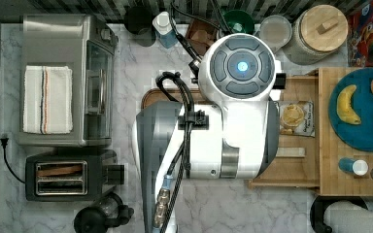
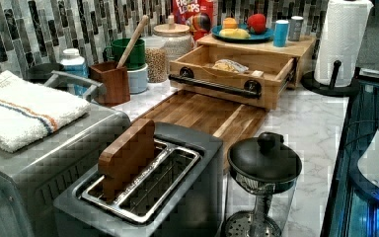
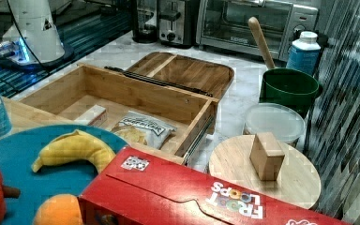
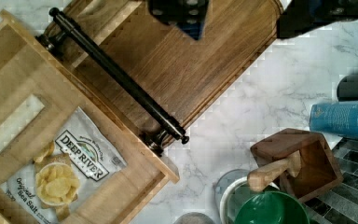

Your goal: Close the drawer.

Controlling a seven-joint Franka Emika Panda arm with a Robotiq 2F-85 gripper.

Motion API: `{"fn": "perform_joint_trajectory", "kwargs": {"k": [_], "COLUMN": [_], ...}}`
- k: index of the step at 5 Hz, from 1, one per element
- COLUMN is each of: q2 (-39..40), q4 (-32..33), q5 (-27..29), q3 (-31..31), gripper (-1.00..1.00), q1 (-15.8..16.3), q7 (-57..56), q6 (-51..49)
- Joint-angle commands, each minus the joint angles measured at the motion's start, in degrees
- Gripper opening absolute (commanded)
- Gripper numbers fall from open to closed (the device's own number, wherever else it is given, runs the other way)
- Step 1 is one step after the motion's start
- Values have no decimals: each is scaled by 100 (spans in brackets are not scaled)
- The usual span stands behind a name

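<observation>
Left view, near to far: a steel toaster [image 2: 143, 190] holding a wooden slab, then white marble counter [image 2: 303, 126] with grey veining, bearing a dark rounded-corner wooden tray [image 2: 202, 113]. Beyond the tray, the drawer [image 2: 237, 71], a shallow light-wood box with a black bar handle [image 2: 214, 85], stands pulled out over the tray's far edge; a crisp bag [image 2: 229, 65] lies inside. A mosaic-tile wall closes the scene. In the wrist view the gripper [image 4: 242, 21] hangs above the tray, fingers apart and holding nothing.

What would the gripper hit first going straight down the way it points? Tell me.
Most likely the dark wooden tray: in the wrist view the gripper points down over it, beside the open drawer's black handle. Height above it is unclear.
</observation>
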State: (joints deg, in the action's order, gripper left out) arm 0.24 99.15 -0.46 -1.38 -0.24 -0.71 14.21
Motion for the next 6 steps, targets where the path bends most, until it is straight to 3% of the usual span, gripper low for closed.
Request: {"fn": "perform_joint_trajectory", "kwargs": {"k": [1, 3, 5, 6], "q2": [2, -167, -357, -599], "q4": [2, 402, 1114, 1764], "q5": [-4, 289, 182, 79], "q3": [-1, 58, 369, -199], "gripper": [100, 100, 100, 100], "q1": [1, 95, 374, 1114], "q7": [-8, -941, -1631, -1762], "q6": [2, 231, 683, 1299]}}
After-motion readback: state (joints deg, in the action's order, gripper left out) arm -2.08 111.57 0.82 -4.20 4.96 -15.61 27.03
